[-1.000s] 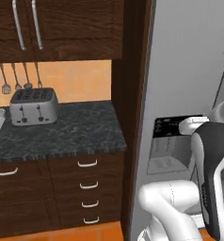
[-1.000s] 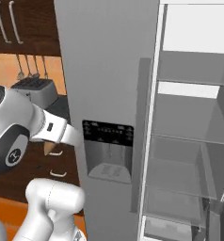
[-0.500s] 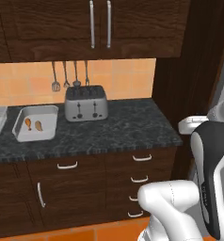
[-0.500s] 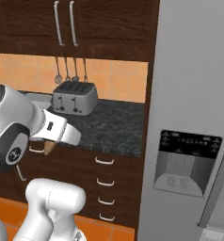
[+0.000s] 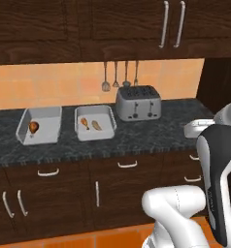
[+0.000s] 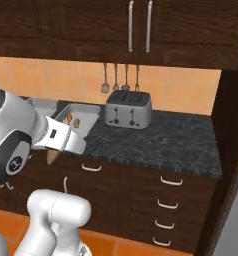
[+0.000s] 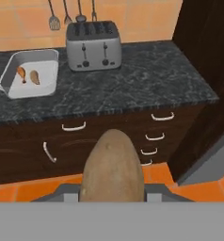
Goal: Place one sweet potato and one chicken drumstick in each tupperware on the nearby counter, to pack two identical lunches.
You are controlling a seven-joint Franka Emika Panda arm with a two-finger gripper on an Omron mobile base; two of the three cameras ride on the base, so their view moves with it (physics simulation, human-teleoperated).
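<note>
Dark wooden cabinets (image 5: pixel 88 24), orange tiled backsplash (image 5: pixel 54 82).

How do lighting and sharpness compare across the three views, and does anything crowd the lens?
Left base view: flat, even rendered light, faint shading inside the tupperware, no glare. Right base view: soft, the white arm looming large at left. Hand view: the sweet potato in the gripper sits close to the lens, hiding part of the drawers; counter reasonably sharp.
</note>
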